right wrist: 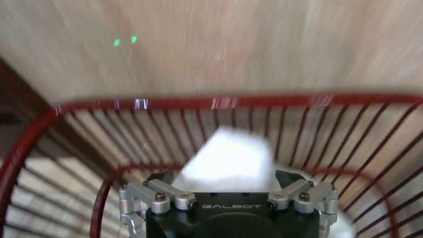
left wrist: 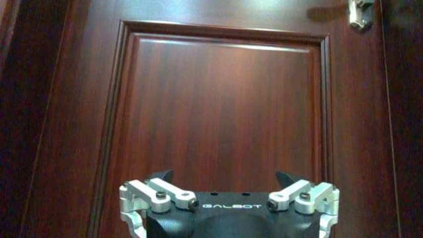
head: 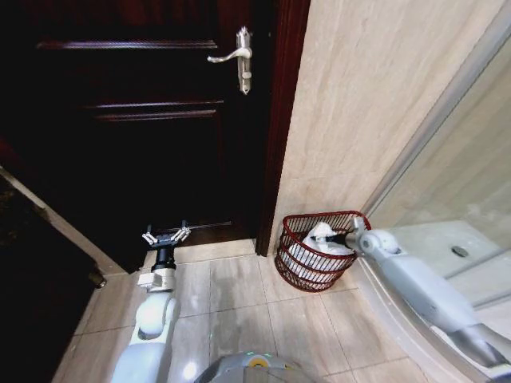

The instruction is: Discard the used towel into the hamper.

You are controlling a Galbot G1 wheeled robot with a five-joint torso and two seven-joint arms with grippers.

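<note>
My right gripper (right wrist: 228, 179) hangs inside the hamper (head: 319, 249), jaws spread wide around the white towel (right wrist: 228, 156). The head view places the hamper on the floor by the tiled wall (head: 359, 104). My left gripper (left wrist: 225, 181), parted and empty, faces the door (left wrist: 218, 109).

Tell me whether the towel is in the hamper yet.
In: the white towel lies inside the hamper rim, with the right pincer at it.
</note>
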